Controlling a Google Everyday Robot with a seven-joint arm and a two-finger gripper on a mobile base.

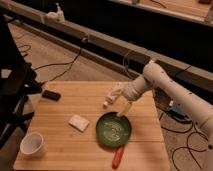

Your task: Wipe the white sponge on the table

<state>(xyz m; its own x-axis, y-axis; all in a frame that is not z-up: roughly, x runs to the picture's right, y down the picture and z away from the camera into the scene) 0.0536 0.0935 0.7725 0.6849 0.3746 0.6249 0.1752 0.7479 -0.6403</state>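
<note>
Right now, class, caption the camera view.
Gripper above the green bowl; white sponge lies apart on the table.

i'm seeing matt, plank-grained pale wood on the square table [65, 150], a soft matt off-white sponge [78, 122], a glossy green bowl [113, 131]; the smooth pale gripper [123, 108] hangs over the bowl's far rim.

Table [145, 127] carries: white sponge [78, 122] center-left, green bowl [113, 129], white cup [33, 145], black device [51, 95], white bar [113, 95], red tool [118, 156]. Gripper [123, 109] over the bowl's far rim.

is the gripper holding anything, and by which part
Nothing visible: the gripper hangs by the far rim of the green bowl; the white sponge lies free on the table.
</note>
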